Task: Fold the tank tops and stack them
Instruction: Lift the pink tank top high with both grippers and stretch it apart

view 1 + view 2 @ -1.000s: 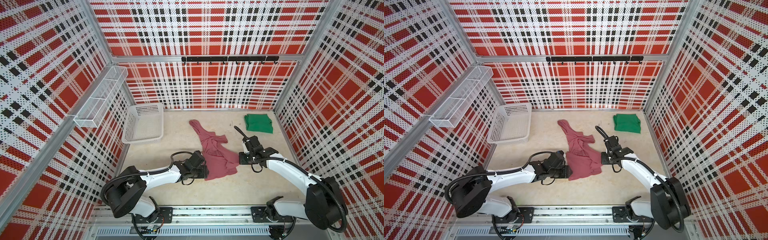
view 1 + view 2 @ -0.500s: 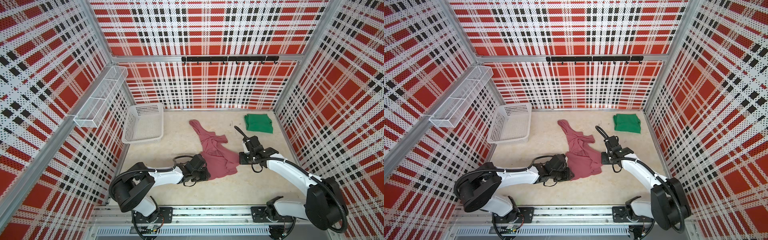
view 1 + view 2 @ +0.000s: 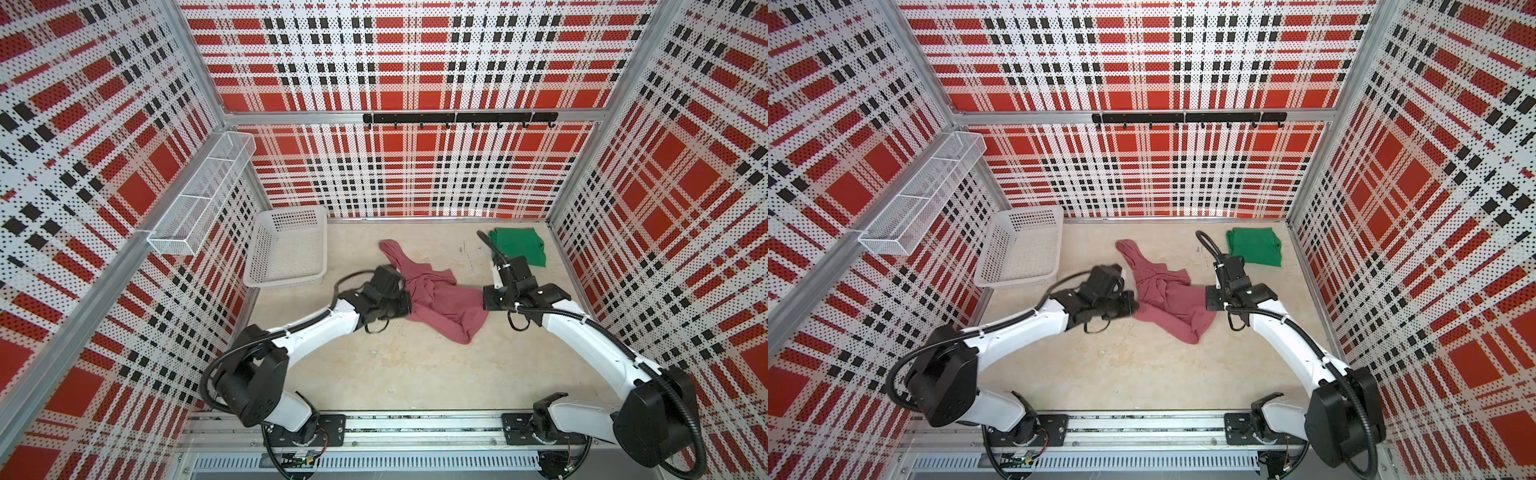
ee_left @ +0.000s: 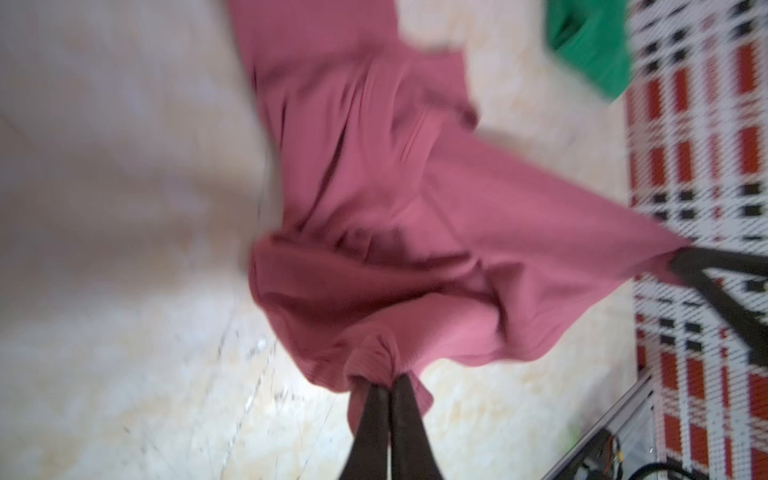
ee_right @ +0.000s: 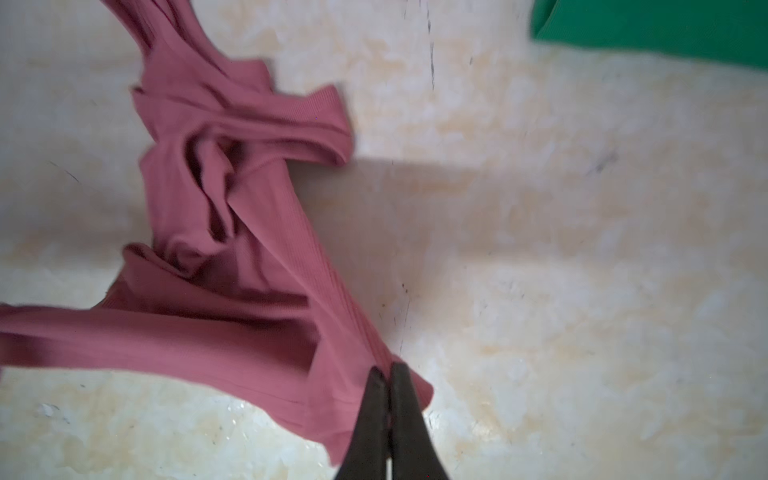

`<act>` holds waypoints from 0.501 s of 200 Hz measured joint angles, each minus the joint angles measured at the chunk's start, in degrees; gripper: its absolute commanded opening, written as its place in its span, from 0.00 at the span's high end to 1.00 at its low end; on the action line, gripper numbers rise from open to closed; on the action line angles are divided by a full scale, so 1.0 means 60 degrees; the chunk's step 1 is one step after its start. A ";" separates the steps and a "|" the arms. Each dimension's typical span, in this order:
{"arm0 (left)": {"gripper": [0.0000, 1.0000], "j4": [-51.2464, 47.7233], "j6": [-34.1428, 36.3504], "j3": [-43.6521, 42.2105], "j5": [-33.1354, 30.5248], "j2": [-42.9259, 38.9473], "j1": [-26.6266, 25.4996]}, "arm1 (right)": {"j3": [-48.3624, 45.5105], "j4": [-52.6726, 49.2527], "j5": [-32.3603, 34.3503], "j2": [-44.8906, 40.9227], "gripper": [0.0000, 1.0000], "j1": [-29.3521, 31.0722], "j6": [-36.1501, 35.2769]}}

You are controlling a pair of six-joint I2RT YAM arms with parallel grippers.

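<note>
The dusty pink tank top [image 3: 444,303] [image 3: 1167,299] lies crumpled mid-table, stretched between both grippers. My left gripper [image 3: 409,305] [image 4: 390,380] is shut on a bunched bit of its left edge. On its right corner my right gripper [image 3: 484,297] [image 5: 388,370] is shut; the left wrist view also shows that gripper [image 4: 681,257] pulling the corner taut. One strap of the pink tank top [image 5: 232,249] trails toward the back. The green tank top [image 3: 519,247] [image 3: 1254,247] [image 5: 648,29] lies folded at the back right, apart from both grippers.
A white perforated basket [image 3: 289,249] [image 3: 1021,249] stands at the back left, just beyond the left arm. A wire shelf [image 3: 199,208] hangs on the left wall and a black hook rail [image 3: 457,118] on the back wall. Plaid walls enclose the table.
My left gripper has closed on the pink top's left edge and moved back toward the basket, pulling the cloth up. The right gripper has kept its grip and risen a little.
</note>
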 measured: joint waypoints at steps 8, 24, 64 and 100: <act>1.00 -0.0171 0.0273 0.0590 -0.0044 -0.0375 0.0455 | 0.0291 0.0055 -0.0029 -0.0153 1.00 -0.0193 -0.0058; 1.00 -0.0517 0.0743 0.1581 -0.0138 -0.0969 0.1308 | 0.0874 0.0120 -0.0044 -0.0415 1.00 -0.0554 -0.0208; 1.00 -0.1719 0.2007 0.4648 -0.0798 -0.1151 0.2466 | 0.2470 0.0127 -0.0040 -0.0623 1.00 -0.1056 -0.0696; 1.00 -0.2310 0.2881 0.6594 -0.1031 -0.1144 0.2849 | 0.3807 0.0069 -0.0087 -0.0823 1.00 -0.1239 -0.1078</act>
